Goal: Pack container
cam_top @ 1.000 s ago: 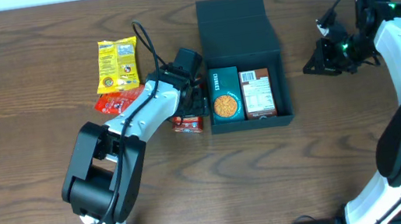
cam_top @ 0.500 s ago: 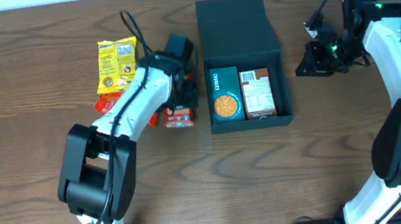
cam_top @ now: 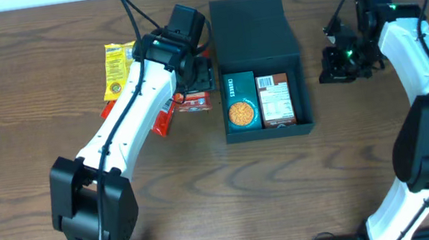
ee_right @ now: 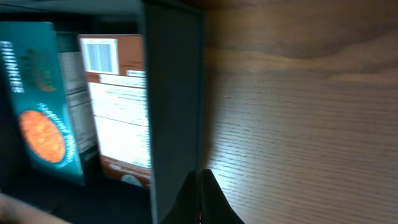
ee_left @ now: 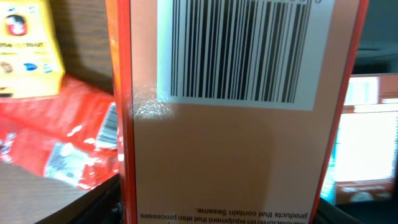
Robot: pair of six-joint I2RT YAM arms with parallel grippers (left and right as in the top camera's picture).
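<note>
The black container (cam_top: 270,131) stands open mid-table, its flap lid folded back. Inside lie a teal cookie box (cam_top: 240,101) and a brown snack box (cam_top: 276,100). My left gripper (cam_top: 197,87) is shut on an orange snack box (cam_top: 192,102), held just left of the container's left wall. That box fills the left wrist view (ee_left: 236,137), barcode up. My right gripper (cam_top: 326,66) is shut and empty, just right of the container. In the right wrist view its fingertips (ee_right: 200,183) sit by the container's right wall (ee_right: 174,112).
A yellow snack bag (cam_top: 116,68) and a red packet (cam_top: 116,110) lie left of the container, partly under my left arm. The red packet shows in the left wrist view (ee_left: 56,143), with the yellow bag (ee_left: 25,50) behind it.
My left gripper has lifted the orange snack box and carried it almost straight up next to the container's left wall. My right gripper has shifted a little left, toward the container.
</note>
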